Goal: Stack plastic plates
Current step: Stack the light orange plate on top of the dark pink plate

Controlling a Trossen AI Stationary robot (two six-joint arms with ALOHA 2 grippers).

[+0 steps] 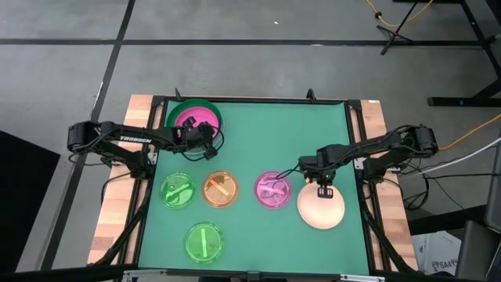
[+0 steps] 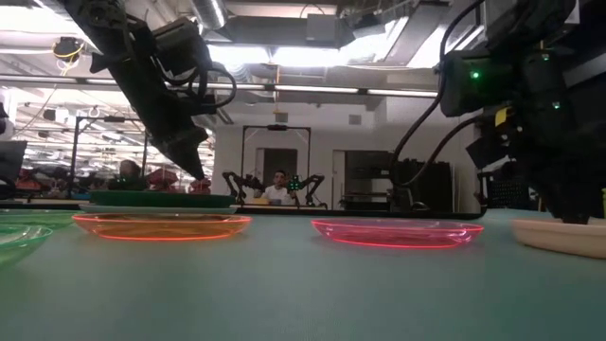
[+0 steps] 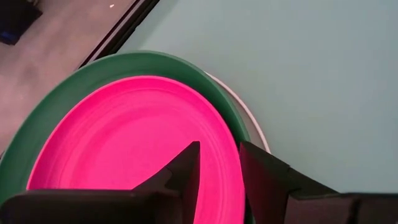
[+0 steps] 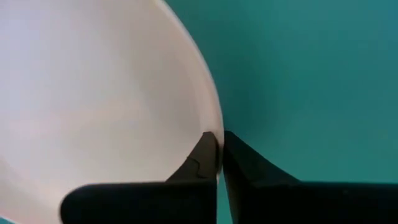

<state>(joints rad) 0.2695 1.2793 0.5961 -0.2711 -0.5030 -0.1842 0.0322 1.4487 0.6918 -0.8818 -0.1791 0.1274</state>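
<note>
At the table's far left stands a stack (image 1: pixel 194 117): a magenta plate (image 3: pixel 124 143) lies in a dark green plate (image 3: pixel 81 81), with a pale rim (image 3: pixel 252 121) showing under it. My left gripper (image 3: pixel 219 146) is open, its fingers standing on either side of the magenta plate's right rim; I see no touch. My right gripper (image 4: pixel 219 134) is shut on the cream plate (image 1: pixel 321 210) at the table's right. Two small green plates (image 1: pixel 177 190) (image 1: pixel 203 242), an orange one (image 1: pixel 220 189) and a pink one (image 1: pixel 273 189) lie flat on the mat. My right gripper pinches the cream plate's rim (image 4: pixel 214 121) at its far edge between the two fingers, one finger over the plate's face and one outside it. The fingers come from above, pointing down. In the low view the plate (image 2: pixel 563 235) sits about level at table height.
The green mat (image 1: pixel 258 133) is bare through its far middle and near right. The pink plate lies just left of the cream one, close to my right gripper. Wooden side boards (image 1: pixel 117 211) and a black frame border the mat. A person (image 2: pixel 276 189) sits far behind the table.
</note>
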